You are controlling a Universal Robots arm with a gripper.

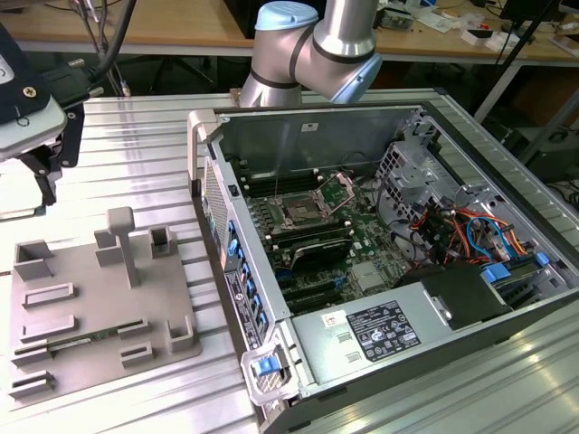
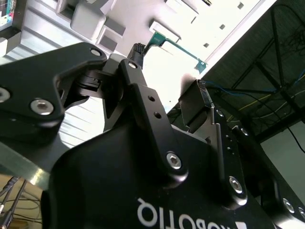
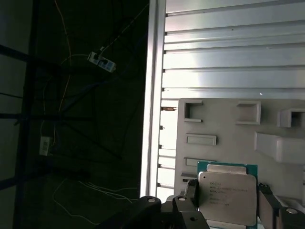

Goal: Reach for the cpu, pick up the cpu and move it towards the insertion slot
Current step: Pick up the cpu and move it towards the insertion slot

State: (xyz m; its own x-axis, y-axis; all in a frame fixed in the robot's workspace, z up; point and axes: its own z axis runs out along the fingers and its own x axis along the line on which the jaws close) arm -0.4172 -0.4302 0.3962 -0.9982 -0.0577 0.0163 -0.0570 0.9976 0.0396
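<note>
Between the fingers [image 3: 266, 205], which are closed on its edges, the cpu [image 3: 228, 198] hangs above the grey tray [image 3: 214, 124], so pickup looks done, with the carry to the insertion slot [image 1: 298, 213], well apart, left.

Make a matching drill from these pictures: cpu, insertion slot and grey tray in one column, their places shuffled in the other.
Things
1. cpu
2. insertion slot
3. grey tray

Places
A. on the green board inside the open computer case
B. on the ribbed metal table, at the exterior view's left of the case
C. between the fingers of the gripper, in the first wrist view

Pairs: 1-C, 2-A, 3-B
</note>
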